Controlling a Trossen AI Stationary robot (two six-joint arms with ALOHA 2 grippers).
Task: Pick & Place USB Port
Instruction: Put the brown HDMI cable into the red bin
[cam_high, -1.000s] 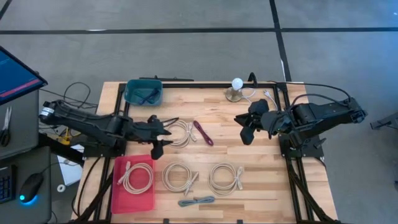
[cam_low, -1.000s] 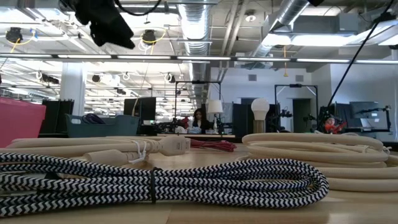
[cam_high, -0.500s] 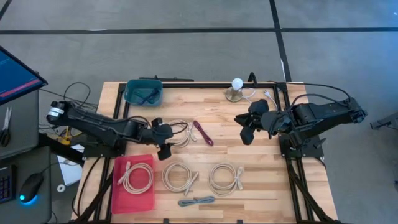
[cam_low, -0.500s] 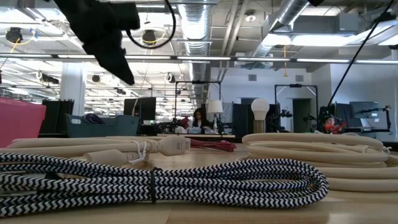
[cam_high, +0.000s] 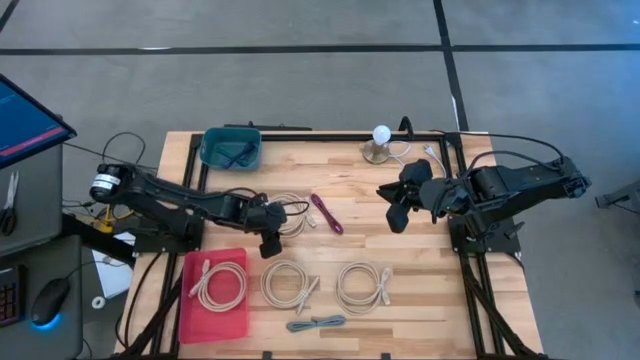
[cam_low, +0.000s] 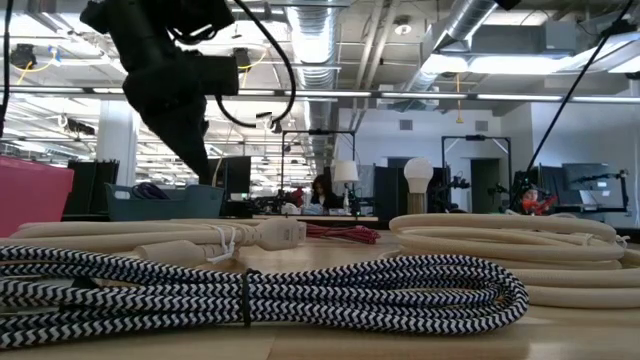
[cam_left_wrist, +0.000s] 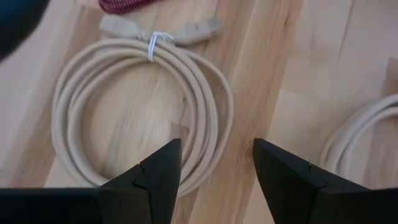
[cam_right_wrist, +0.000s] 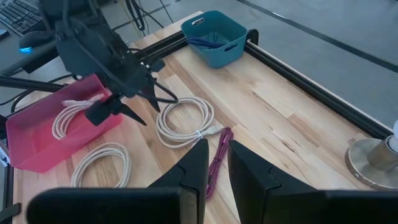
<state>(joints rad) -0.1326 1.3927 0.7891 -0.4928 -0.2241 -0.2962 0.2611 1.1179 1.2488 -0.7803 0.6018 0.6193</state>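
Note:
Several coiled USB cables lie flat on the wooden table. A beige coil (cam_high: 292, 215) lies at the centre, tied with a white tie, with a maroon cable (cam_high: 326, 213) beside it. My left gripper (cam_high: 270, 244) hangs open just above this coil's near-left side, pointing steeply down; in the left wrist view the left gripper (cam_left_wrist: 214, 163) has the beige coil's (cam_left_wrist: 219, 112) rim below the gap between its fingers. My right gripper (cam_high: 393, 214) waits raised at the table's right, slightly open and holding nothing.
A pink tray (cam_high: 196, 320) at the near left holds one beige coil (cam_high: 218, 283). Two more beige coils (cam_high: 287, 283) (cam_high: 362, 286) and a black-and-white braided cable (cam_high: 315, 323) lie near the front edge. A teal bin (cam_high: 231, 147) and a lamp (cam_high: 379, 145) stand at the back.
My left gripper has come down and moved toward the table's right, over the centre beige coil, tipping to point more steeply down. No cable has moved.

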